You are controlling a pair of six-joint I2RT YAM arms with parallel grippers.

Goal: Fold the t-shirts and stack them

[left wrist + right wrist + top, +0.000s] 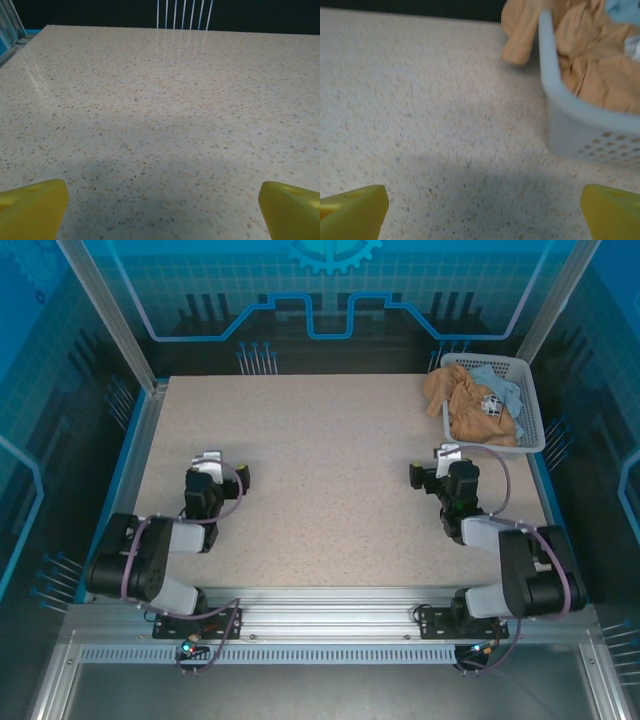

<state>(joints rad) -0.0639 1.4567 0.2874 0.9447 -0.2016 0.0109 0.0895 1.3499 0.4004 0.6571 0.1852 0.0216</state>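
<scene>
At two o'clock on the tabletop [330,490], the tan t-shirt [468,415] and pale blue t-shirt [505,390] lie bunched in the basket [534,410], tan cloth spilling over its rim. Both sets of jaws stand released, empty. Risk: you pinch both shirts at once, or drag the basket.

Bright overhead light, glare streaks on the table [180,42], right wrist view blurred.

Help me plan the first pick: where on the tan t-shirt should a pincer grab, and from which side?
I'd grip the tan t-shirt by the loose flap draped over the basket's left rim. Come from the open table side with the open right pincer: that flap hangs outside the wall, while the rest lies bunched inside with the pale blue t-shirt.
</scene>
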